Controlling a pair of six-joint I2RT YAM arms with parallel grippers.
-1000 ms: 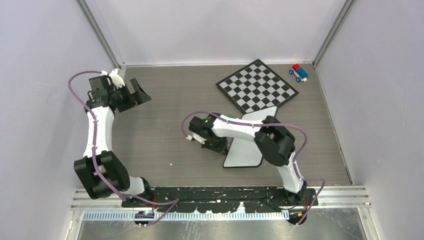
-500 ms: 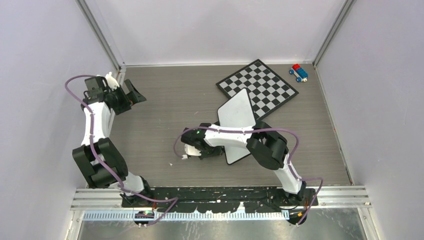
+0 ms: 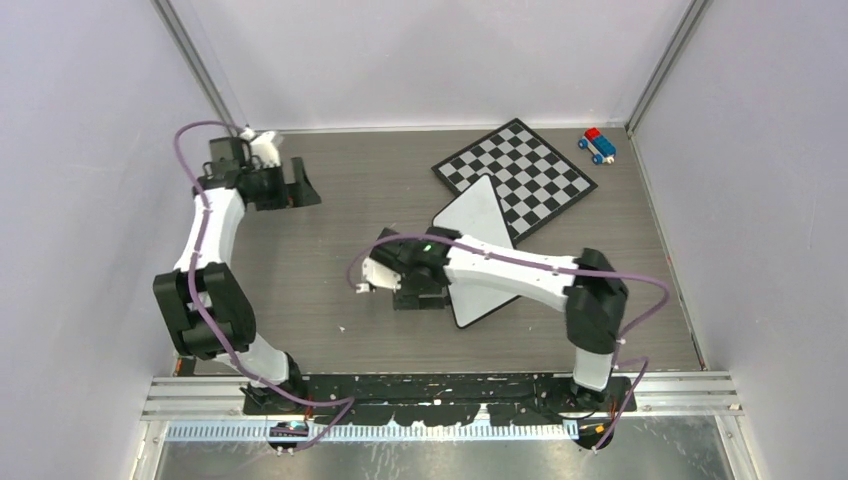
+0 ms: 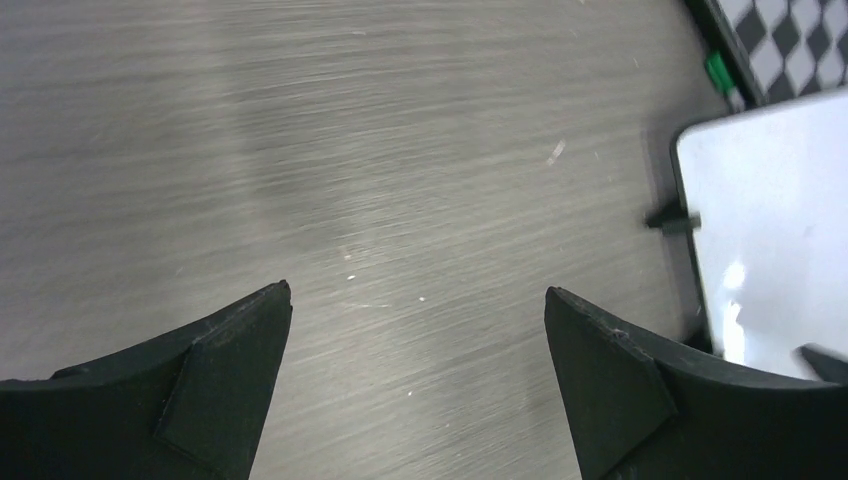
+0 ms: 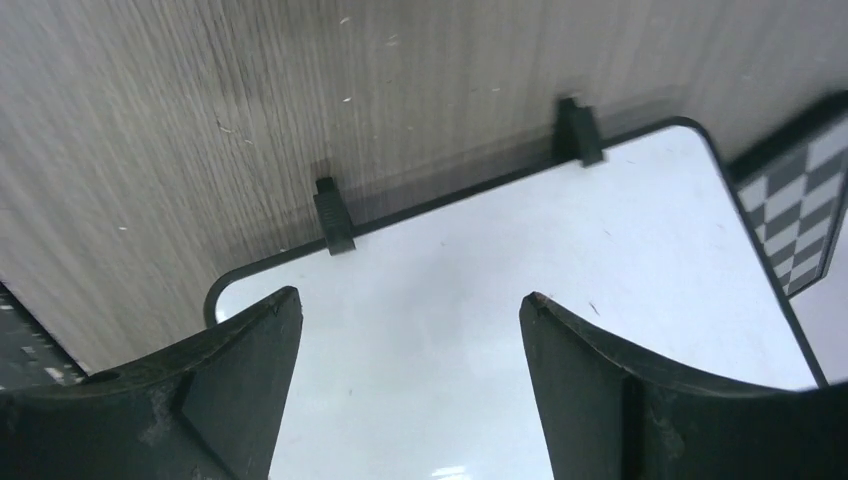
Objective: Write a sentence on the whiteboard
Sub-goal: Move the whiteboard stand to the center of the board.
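Release is what has changed: the right gripper [image 5: 408,300], clamped a second ago while it swung the whiteboard [image 3: 478,215] round, now stands with its jaws wide apart over the board's footed edge, holding nothing. The board lies flat at mid-table [image 3: 330,210], its far corner lapping over the chessboard [image 3: 515,165], and its face shows no writing. The left gripper [image 4: 418,290] hangs open and empty at the far left, so the sentence looks wholly undone.
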